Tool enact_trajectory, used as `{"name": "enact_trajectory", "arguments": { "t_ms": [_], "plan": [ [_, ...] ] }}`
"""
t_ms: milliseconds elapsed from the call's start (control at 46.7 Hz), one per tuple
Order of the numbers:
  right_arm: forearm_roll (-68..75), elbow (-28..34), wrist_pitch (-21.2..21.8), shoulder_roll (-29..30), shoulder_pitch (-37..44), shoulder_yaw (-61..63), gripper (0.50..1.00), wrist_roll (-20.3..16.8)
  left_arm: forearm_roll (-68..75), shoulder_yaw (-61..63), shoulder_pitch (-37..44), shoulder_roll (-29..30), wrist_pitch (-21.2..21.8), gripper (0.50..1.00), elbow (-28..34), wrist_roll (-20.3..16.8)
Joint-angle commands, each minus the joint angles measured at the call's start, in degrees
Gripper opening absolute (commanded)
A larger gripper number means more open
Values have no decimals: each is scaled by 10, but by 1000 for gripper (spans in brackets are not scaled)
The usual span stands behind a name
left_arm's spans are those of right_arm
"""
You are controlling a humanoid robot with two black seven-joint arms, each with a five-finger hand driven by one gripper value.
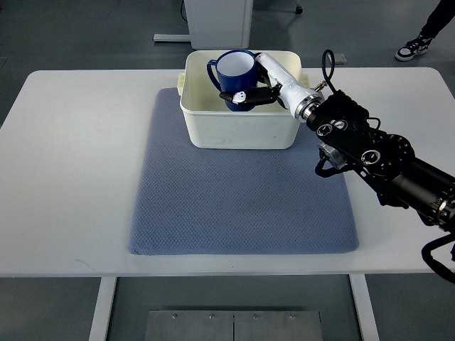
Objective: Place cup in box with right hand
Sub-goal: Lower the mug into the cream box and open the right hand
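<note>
nearest the camera, well below the right hand [257, 91], a grey-blue mat [242, 192] lies flat on the white table [71, 177], its front edge close to the table's near rim. up from there and to the hand's right, the black forearm [377, 156] comes in from the picture's right edge, jointed and cabled, and narrows to a white wrist section that reaches over the right wall of the box [238, 128]. the white box sits on the far end of the mat, directly beneath the hand, its near wall just below the fingers. at the end of the wrist the right hand is closed around the blue cup [234, 77], dark fingers [245, 96] wrapped across the cup's lower side facing the camera. the cup is upright, white inside, mouth open upward, its handle pointing away from the hand to the left; it is inside the box's outline, around the middle from front to back, though whether its base rests on the box floor cannot be told. beyond the hand, past the table's far edge, a white pedestal base [217, 21] stands on the floor, and further right of the hand a person's shoe [414, 47] shows at the top corner.
</note>
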Motion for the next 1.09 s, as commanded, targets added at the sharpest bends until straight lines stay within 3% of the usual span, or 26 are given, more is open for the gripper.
{"name": "enact_trajectory", "arguments": {
  "t_ms": [0,150,236,707,1071],
  "plan": [
    [0,1,0,0,-2,0,782,4,0,0,0,0,0,1000,0,0],
    [0,1,0,0,-6,0,939,4,-1,1,0,0,0,1000,0,0],
    [0,1,0,0,-7,0,979,4,0,1,0,0,0,1000,0,0],
    [1,26,0,-12,0,3,983,1,0,0,0,0,0,1000,0,0],
    [16,150,2,-141,10,20,983,-25,0,1,0,0,-1,1000,0,0]
  ]
}}
